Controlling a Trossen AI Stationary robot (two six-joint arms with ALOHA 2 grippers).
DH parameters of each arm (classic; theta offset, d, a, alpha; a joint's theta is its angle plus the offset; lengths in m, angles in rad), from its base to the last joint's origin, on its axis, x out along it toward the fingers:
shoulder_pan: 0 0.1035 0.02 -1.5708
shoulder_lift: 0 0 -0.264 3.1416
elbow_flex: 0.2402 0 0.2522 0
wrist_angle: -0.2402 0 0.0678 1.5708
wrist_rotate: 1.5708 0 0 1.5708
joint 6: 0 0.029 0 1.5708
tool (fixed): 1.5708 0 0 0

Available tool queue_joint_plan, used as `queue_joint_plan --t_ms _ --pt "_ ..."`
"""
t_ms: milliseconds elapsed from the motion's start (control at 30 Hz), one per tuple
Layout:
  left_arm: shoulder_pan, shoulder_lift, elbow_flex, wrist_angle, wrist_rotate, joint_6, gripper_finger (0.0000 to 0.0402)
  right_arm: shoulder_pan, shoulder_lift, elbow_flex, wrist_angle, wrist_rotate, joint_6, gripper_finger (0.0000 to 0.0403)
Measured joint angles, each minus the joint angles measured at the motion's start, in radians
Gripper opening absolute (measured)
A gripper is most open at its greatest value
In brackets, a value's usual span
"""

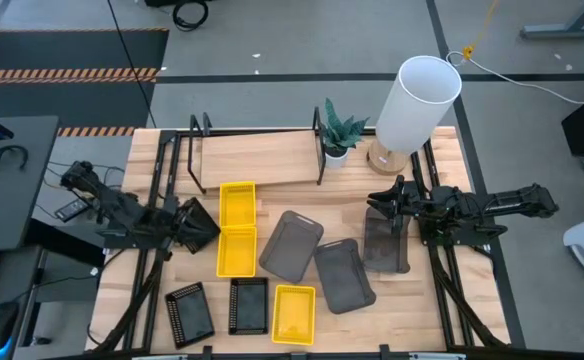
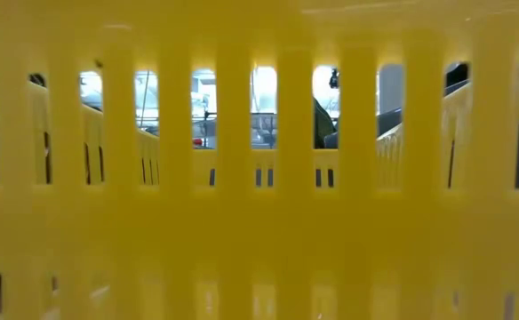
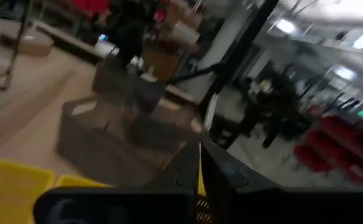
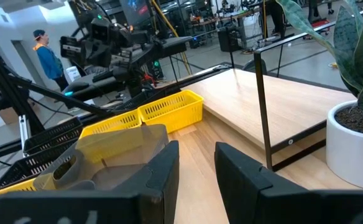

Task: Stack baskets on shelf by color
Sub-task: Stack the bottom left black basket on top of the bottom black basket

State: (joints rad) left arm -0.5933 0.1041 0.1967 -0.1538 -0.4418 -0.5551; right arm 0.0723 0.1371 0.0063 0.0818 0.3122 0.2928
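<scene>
Two yellow baskets (image 1: 237,205) (image 1: 237,250) lie end to end on the table before the empty shelf (image 1: 257,158). A third yellow basket (image 1: 294,312) lies at the near edge and fills the low view (image 2: 259,178). My left gripper (image 1: 212,230) is at their left side, shut and empty. Two black baskets (image 1: 189,312) (image 1: 249,305) lie near-left. Grey baskets lie at the middle (image 1: 292,245) (image 1: 344,275) and right (image 1: 387,243). My right gripper (image 1: 387,205) (image 4: 197,168) is open at that right basket's far end (image 4: 119,162). My left gripper is above the baskets with nothing between its two fingers, at the left long side where the two yellow baskets meet (image 1: 220,230). It comes from the table's left. Whether my right gripper touches the grey basket cannot be told.
A potted plant (image 1: 337,135) stands at the shelf's right end post, and a tall white cylinder (image 1: 417,100) on a wooden base stands far right. The shelf's black posts (image 4: 259,106) rise beside the right gripper. A person (image 4: 45,59) stands beyond the table.
</scene>
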Motion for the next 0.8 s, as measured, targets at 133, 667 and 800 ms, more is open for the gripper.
queue_joint_plan --t_ms 133,667,800 --pt "-0.017 0.124 0.136 -0.197 0.004 -0.056 0.0012 0.0 0.0 0.0 -0.001 0.0 0.0 0.0109" --pt "-0.169 0.713 0.398 -0.415 0.298 -0.317 0.0011 0.0 0.0 0.0 -0.001 0.0 0.0 0.0109" --pt "-0.227 0.803 0.451 -0.465 0.347 -0.423 0.0011 0.0 0.0 0.0 -0.001 0.0 0.0 0.0109"
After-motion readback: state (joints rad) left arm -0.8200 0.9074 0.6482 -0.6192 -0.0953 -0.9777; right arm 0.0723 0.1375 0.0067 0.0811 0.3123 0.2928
